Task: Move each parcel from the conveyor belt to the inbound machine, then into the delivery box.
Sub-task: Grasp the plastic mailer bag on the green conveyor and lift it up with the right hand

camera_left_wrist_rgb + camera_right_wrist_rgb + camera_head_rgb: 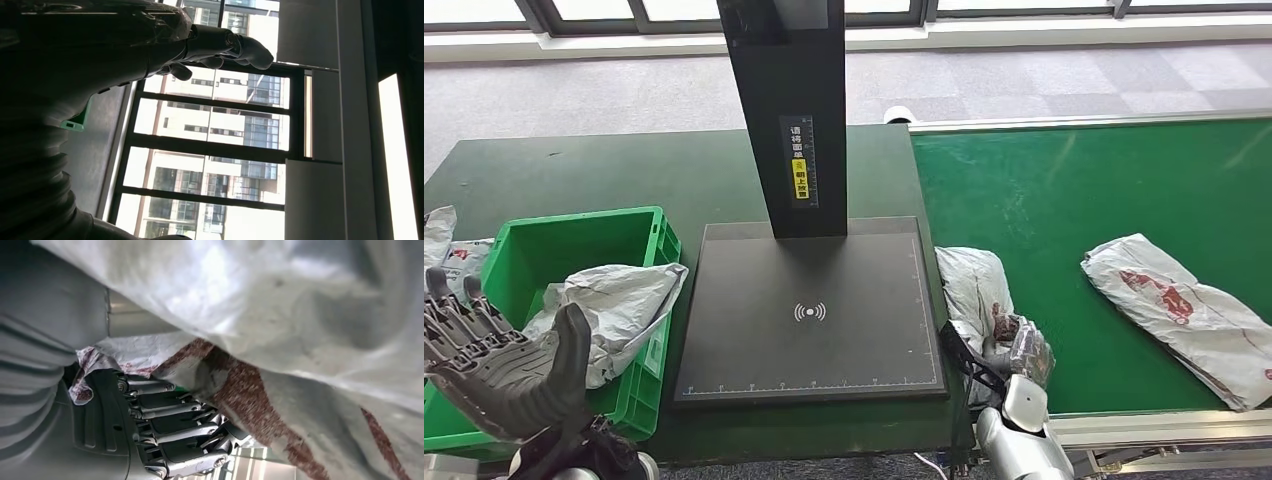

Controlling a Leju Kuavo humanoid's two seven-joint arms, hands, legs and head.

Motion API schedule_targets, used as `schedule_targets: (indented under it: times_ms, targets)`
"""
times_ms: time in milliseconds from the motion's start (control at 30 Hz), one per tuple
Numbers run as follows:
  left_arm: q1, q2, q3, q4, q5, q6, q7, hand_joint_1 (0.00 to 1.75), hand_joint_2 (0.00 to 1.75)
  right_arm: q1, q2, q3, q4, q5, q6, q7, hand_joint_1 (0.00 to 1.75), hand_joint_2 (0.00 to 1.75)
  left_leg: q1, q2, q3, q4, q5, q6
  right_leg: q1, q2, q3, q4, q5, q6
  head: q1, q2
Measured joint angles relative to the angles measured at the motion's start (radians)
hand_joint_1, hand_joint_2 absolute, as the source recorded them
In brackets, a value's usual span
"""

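Right hand (1021,350) grips the near end of a white poly-bag parcel (972,285) with red print, lying at the left end of the green conveyor belt (1064,200), just beside the black inbound machine (809,310). In the right wrist view the fingers (170,432) curl under the crumpled bag (280,325), plastic draped over them. A black cable sits by the right wrist at the machine's near right corner.

Second parcel (1184,315), same white-and-red bag, lies further right on the belt, well apart from the first.

Machine's flat scan plate carries nothing; its black upright post (784,110) with a yellow label rises from the far edge, between belt and box side.

Green delivery box (554,250) sits on the dark green tabletop (624,165) left of the machine; a grey-white parcel (619,300) drapes over its right wall. More white bags (439,240) lie left of the box.

Left hand (499,365) hovers over the box's near edge, released, fingers spread, palm up. Left wrist view: fingers (250,50) against windows.
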Motion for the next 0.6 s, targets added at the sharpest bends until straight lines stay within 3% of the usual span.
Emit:
schedule_targets:
  times_ms: [600]
  targets:
    - [-0.002, 0.003, -0.003, 0.0, -0.001, 0.0, 0.0, 0.0, 1.75, -0.001, 0.0, 0.0, 0.0, 0.002, -0.046, -0.016, 1.75, 1.75, 0.0, -0.004, -0.001, 0.0, -0.002, 0.001, 0.0, -0.002, 0.0, 0.0, -0.003, 0.001, 0.0, 0.0]
